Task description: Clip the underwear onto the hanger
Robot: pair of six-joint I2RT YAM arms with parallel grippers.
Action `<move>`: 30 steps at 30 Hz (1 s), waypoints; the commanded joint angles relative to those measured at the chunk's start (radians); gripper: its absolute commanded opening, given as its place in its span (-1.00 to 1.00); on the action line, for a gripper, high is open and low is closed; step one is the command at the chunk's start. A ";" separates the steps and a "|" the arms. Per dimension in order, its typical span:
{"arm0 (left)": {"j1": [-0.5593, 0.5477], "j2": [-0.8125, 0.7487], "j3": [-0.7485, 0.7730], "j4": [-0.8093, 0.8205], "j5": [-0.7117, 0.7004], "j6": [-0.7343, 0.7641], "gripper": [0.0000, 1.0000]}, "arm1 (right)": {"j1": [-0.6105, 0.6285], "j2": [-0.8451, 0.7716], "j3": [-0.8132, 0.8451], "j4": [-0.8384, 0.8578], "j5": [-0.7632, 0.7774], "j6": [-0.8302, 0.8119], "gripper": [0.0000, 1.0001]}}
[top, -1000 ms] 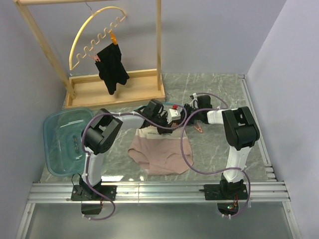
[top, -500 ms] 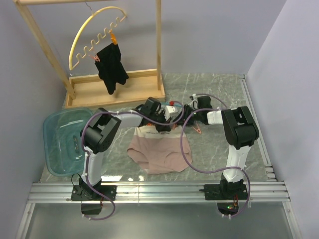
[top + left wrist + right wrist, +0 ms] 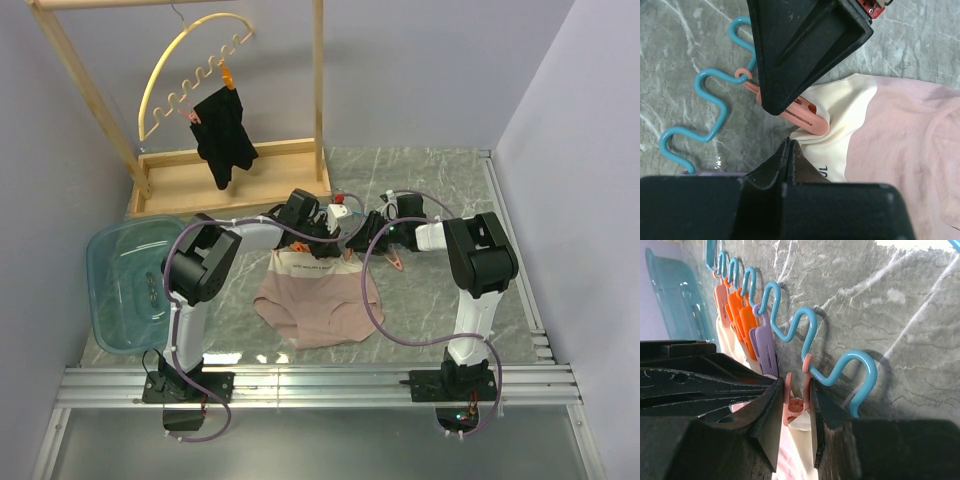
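Underwear (image 3: 900,135) is lying on desk (image 3: 430,290), left hand (image 3: 789,145) pinching its waistband; right hand (image 3: 796,405) is pinching pink clip (image 3: 800,112) on blue hanger (image 3: 860,356) just beside it.

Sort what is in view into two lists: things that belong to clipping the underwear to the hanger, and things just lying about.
Belongs to the job:
underwear
blue hanger
pink clip
left end effector, shut on the underwear
right end effector, squeezing the pink clip

Just lying about:
yellow hanger
black garment
wooden rack
teal basin
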 commanded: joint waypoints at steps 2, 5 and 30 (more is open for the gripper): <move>0.001 0.011 0.041 0.001 0.020 -0.010 -0.99 | 0.001 -0.003 -0.003 0.120 -0.053 0.032 -1.00; 0.000 0.024 0.054 -0.005 0.005 -0.018 -0.99 | -0.001 0.002 -0.008 0.129 -0.057 0.041 -1.00; 0.041 0.001 0.040 0.041 0.022 -0.085 -0.99 | -0.011 -0.007 0.014 0.045 -0.014 -0.055 -1.00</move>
